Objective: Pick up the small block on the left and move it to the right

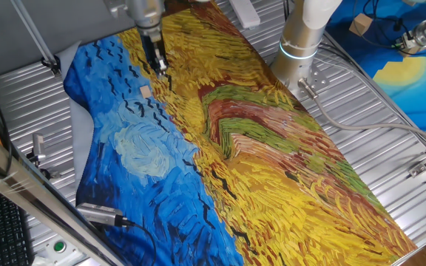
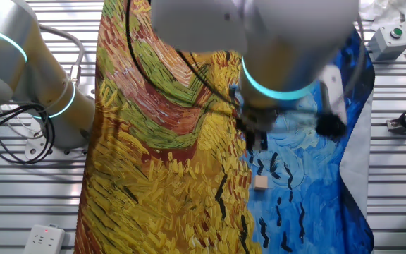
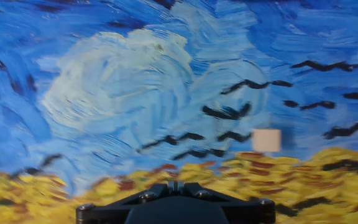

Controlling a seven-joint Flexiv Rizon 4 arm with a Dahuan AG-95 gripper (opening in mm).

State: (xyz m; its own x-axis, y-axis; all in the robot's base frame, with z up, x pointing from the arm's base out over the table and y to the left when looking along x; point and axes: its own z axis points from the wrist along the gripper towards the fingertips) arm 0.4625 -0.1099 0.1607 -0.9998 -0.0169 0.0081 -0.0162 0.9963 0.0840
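Observation:
The small block [image 1: 146, 91] is a tiny tan wooden cube lying on the blue part of the painted cloth, close to the yellow part. It also shows in the other fixed view [image 2: 261, 183] and in the hand view [image 3: 266, 140], right of centre. My gripper [image 1: 161, 70] hangs well above the cloth, up and to the right of the block, apart from it. In the other fixed view the gripper [image 2: 256, 141] is above the block. In the hand view the gripper [image 3: 174, 185] has its jaws pressed together with nothing between them.
The painted cloth [image 1: 272, 162] covers the middle of a ribbed metal table. The arm's white base [image 1: 302, 37] stands at the far right edge. A metal cylinder [image 1: 98, 214] lies at the cloth's near left. A button box [image 2: 388, 39] sits off the cloth.

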